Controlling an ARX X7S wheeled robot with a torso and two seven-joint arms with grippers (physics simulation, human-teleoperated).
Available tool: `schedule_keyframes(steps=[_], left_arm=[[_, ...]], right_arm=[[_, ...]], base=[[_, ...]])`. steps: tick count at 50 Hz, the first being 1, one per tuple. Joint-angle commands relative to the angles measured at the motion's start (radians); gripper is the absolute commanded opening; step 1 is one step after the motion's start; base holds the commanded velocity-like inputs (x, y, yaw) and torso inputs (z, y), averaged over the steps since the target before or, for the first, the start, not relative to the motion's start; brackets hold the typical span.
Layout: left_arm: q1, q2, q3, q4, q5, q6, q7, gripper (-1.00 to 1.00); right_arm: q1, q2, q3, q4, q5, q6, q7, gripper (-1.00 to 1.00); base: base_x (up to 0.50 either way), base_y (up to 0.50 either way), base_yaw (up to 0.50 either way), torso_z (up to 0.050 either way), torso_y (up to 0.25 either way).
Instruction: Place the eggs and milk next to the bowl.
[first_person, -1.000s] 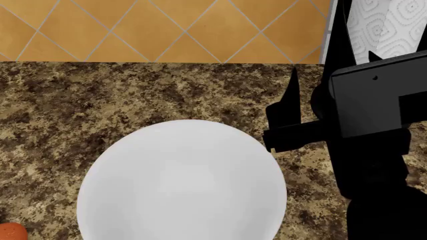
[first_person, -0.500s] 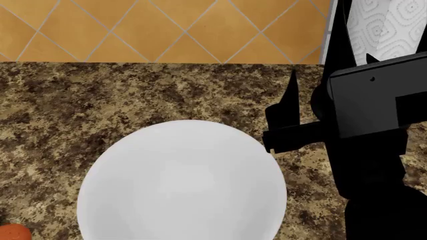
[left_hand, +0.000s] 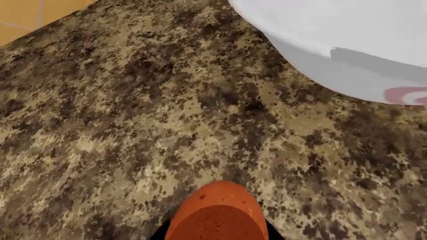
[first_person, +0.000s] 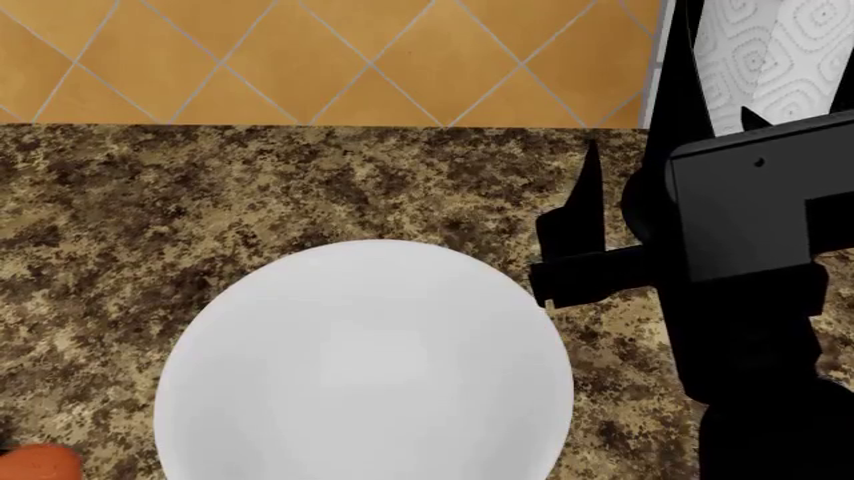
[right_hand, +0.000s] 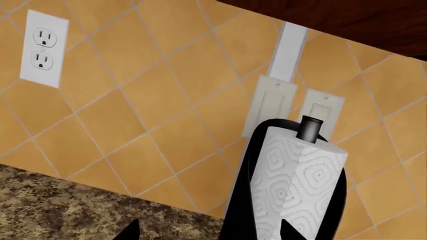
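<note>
Eggs first: I could find only the orange-brown egg (left_hand: 217, 212), which filled the near edge of my left wrist view with dark finger parts just showing on either side of it. My left gripper looked pinched onto that egg, though the tips themselves were mostly out of frame. From the head camera the same egg (first_person: 38, 463) peeked in at the bottom corner, just beside the bowl (first_person: 360, 370) on its left side, with a strip of counter between them. I saw neither the pale egg nor the milk in any of the three views.

That bowl sat on the speckled brown granite counter (first_person: 200, 200), white and glossy, empty as far as I could see, its near part cut off by the frame. In the left wrist view its rim (left_hand: 347, 50) lay beyond the egg, well apart from it, and a pinkish mark showed on its outer wall.

To the bowl's right my right gripper (first_person: 583, 235) hung above the counter, close to the rim, its dark fingers spread apart. Behind the bowl ran the orange tiled wall (first_person: 334, 55). Past the right arm, against that wall, stood the patterned paper-towel roll (right_hand: 293, 185) on its black stand. The right wrist camera also showed a white outlet (right_hand: 41, 47) and two switch plates (right_hand: 273, 105) on the tiles.
</note>
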Motion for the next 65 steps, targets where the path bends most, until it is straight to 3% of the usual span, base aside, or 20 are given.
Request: schedule_keyframes(steps=[1, 13, 65], left_arm=[[-0.024, -0.008, 0.016, 0.082, -0.041, -0.016, -0.002, -1.0], [-0.111, 0.013, 0.093, 0.106, -0.041, -0.047, 0.013, -1.0], [-0.151, 0.046, 0.215, 0.091, 0.012, -0.014, 0.039, -1.0]], right_arm=[[-0.001, 0.002, 0.003, -0.005, 0.005, -0.001, 0.001, 1.0], [0.007, 0.007, 0.012, -0.022, 0.015, 0.021, 0.007, 1.0], [-0.012, 0.013, 0.012, -0.016, 0.023, 0.002, 0.017, 1.0]], base=[[0.0, 0.0, 0.0, 0.0, 0.0], [0.0, 0.0, 0.0, 0.0, 0.0], [0.0, 0.0, 0.0, 0.0, 0.0]])
